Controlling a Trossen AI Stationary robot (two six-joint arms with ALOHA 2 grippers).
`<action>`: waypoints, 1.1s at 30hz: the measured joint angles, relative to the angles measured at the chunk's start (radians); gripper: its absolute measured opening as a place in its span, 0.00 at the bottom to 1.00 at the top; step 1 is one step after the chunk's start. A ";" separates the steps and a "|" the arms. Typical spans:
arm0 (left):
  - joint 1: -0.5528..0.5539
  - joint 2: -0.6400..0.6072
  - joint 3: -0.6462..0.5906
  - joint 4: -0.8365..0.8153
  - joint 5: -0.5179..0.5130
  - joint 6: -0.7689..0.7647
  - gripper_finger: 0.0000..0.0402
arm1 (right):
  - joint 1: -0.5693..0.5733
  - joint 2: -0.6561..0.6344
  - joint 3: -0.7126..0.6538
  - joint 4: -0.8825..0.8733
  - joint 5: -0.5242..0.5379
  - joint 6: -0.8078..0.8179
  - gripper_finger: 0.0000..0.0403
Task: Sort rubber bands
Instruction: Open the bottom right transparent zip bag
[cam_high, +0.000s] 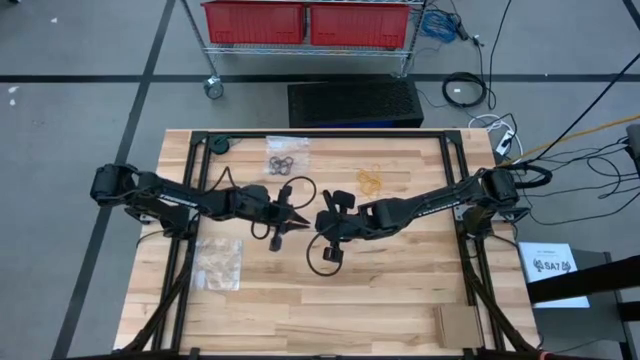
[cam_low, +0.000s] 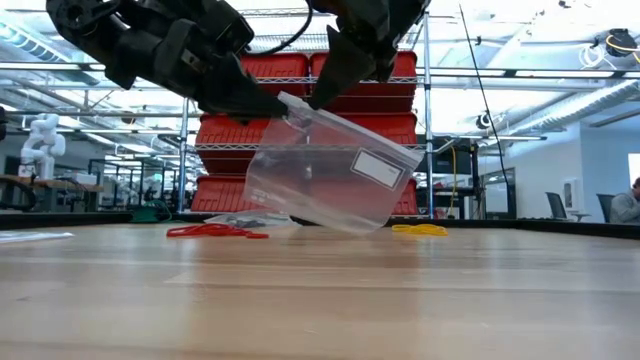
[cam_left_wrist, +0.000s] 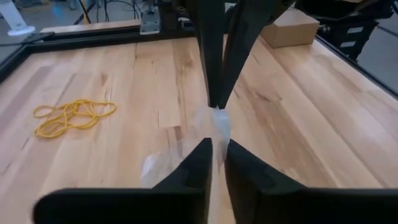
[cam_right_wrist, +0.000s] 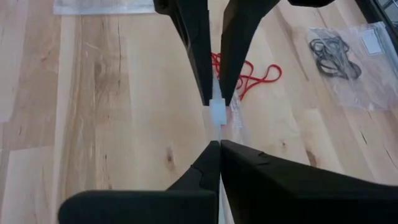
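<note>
A clear plastic bag (cam_low: 330, 170) with a white label hangs over the table's middle between my two grippers. My left gripper (cam_left_wrist: 217, 144) comes from the left and my right gripper (cam_right_wrist: 214, 144) from the right, tips almost meeting (cam_high: 305, 222), the right shut on the bag, the left still closing on it. Red rubber bands (cam_low: 215, 231) lie in a heap on the wood below, also seen in the right wrist view (cam_right_wrist: 249, 74). Yellow rubber bands (cam_high: 370, 180) lie a little right of centre. Black rubber bands (cam_high: 285, 160) rest on another clear bag at the far edge. My left gripper is closing on the bag's top edge (cam_left_wrist: 216, 124) between its two fingers, at the end nearest the table's left. It comes from the table's left, slanting a little down. The bag hangs tilted below the fingers, clear of the wood. My right gripper pinches the same top edge (cam_right_wrist: 216, 115) right beside the left fingertips (cam_right_wrist: 199, 68). Its fingers slant down from the table's right. The bag's body (cam_low: 345, 200) droops away below it and toward the table's right.
A third clear bag (cam_high: 218, 262) lies flat at the near left. A cardboard box (cam_high: 455, 322) sits at the near right corner. Black frame rails (cam_high: 330, 133) border the table. A rack with red bins (cam_high: 310, 22) stands beyond the far edge.
</note>
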 joint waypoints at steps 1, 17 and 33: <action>0.000 0.000 0.000 0.000 0.000 0.013 0.07 | 0.000 0.000 0.000 0.000 0.000 0.000 0.00; 0.000 0.000 0.000 -0.001 -0.007 0.050 0.01 | -0.050 -0.001 0.000 -0.002 -0.076 0.107 0.21; 0.000 -0.001 0.000 -0.004 -0.007 0.051 0.00 | -0.088 -0.002 0.000 0.078 -0.215 0.082 0.27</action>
